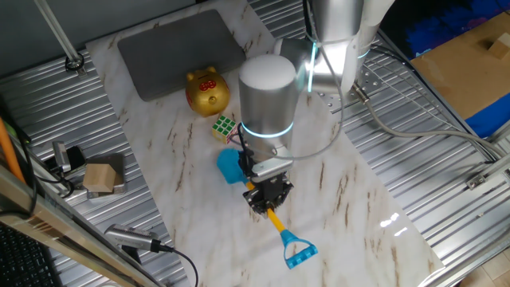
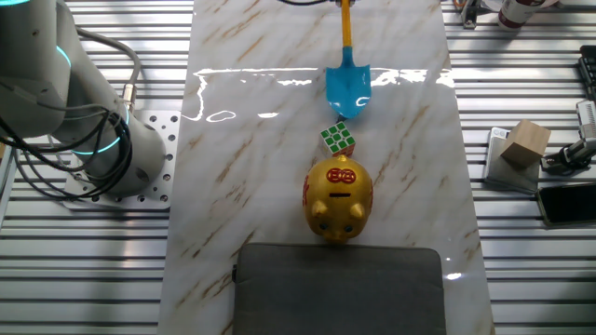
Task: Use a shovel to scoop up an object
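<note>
The shovel lies low over the marble table, its light-blue blade (image 1: 231, 166) (image 2: 348, 88) pointing at the object. My gripper (image 1: 267, 196) is shut on the yellow shaft (image 1: 278, 218) between the blade and the blue D-shaped loop (image 1: 301, 253). In the other fixed view the gripper is out of frame at the top, and only the blade and part of the shaft (image 2: 345, 26) show. The object, a small puzzle cube (image 1: 225, 126) (image 2: 338, 139), sits just past the blade's tip, with the golden pig right behind it. I cannot tell whether blade and cube touch.
A golden pig bank (image 1: 208, 90) (image 2: 339, 197) stands beyond the cube, and a grey pad (image 1: 183, 52) (image 2: 340, 288) lies behind it. A tan wooden block (image 1: 101, 177) (image 2: 523, 144) rests off the marble on the metal frame. The arm's base (image 2: 84, 112) is bolted beside the table.
</note>
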Robot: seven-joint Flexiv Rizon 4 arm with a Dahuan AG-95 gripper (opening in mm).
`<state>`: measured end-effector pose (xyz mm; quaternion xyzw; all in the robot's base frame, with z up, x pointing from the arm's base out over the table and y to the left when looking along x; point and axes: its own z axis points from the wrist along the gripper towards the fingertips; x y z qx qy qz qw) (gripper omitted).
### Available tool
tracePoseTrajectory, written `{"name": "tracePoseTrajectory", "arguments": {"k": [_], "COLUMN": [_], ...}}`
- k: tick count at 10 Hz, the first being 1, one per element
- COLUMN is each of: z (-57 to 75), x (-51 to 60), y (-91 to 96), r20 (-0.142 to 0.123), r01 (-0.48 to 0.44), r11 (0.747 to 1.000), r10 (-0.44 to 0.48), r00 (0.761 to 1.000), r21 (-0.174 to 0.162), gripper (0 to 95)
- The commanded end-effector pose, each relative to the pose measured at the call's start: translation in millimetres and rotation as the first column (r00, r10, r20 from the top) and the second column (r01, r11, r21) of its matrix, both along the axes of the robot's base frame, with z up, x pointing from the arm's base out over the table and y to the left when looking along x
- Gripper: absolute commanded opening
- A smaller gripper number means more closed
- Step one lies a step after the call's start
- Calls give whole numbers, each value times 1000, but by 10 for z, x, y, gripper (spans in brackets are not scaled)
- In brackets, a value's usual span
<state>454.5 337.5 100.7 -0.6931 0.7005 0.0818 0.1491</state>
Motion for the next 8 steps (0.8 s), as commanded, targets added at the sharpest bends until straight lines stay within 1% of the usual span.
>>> {"name": "tracePoseTrajectory", "arguments": {"k": [1,3,5,6,7,8], "z": [64,50,0,-33,-46,-76], "x": [-28,-60,-117,-127,-127,-139], "y": [18,21,12,-12,-26,-92], "r20": [-3,-4,-10,-15,-16,-15], "r01": [2,2,11,14,10,1], "r11": [1000,1000,1000,1000,1000,1000], "r10": [-2,-2,-11,-14,-10,-1], "r00": [1000,1000,1000,1000,1000,1000], "r21": [-8,-12,-12,-6,-8,-12], "gripper": [0,0,0,0,0,0]}}
